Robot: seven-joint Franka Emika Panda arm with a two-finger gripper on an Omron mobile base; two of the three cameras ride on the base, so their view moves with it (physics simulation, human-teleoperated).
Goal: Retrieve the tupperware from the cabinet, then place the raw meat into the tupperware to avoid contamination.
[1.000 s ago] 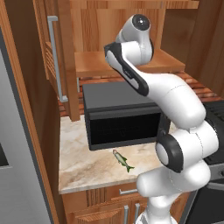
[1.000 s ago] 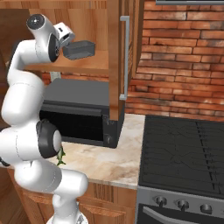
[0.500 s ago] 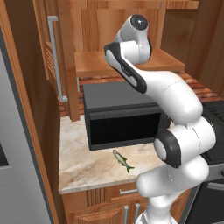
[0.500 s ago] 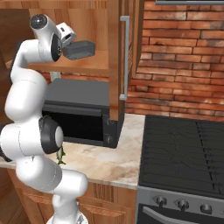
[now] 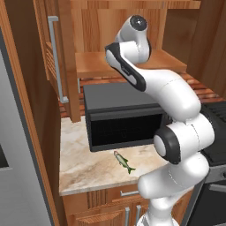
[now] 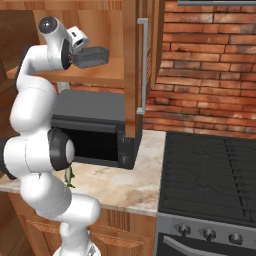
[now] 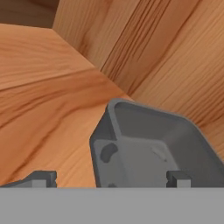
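The end effector (image 7: 109, 177), fingers spread wide, sits at the near wall of the tupperware (image 7: 153, 144) on the cabinet (image 6: 131, 65) shelf, the tub's long axis running straight ahead.

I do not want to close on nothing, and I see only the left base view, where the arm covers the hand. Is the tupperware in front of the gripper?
Observer: Yes. In the right base view the tupperware stands inside the cabinet, directly before the hand.
Operator: Are the jaws open?
Observer: Open wide. In the hand view the gripper has one fingertip outside the tub's near wall and the other over its inside.
Operator: Is something inside the tub?
Observer: In the hand view its open top faces the camera, and it looks empty.
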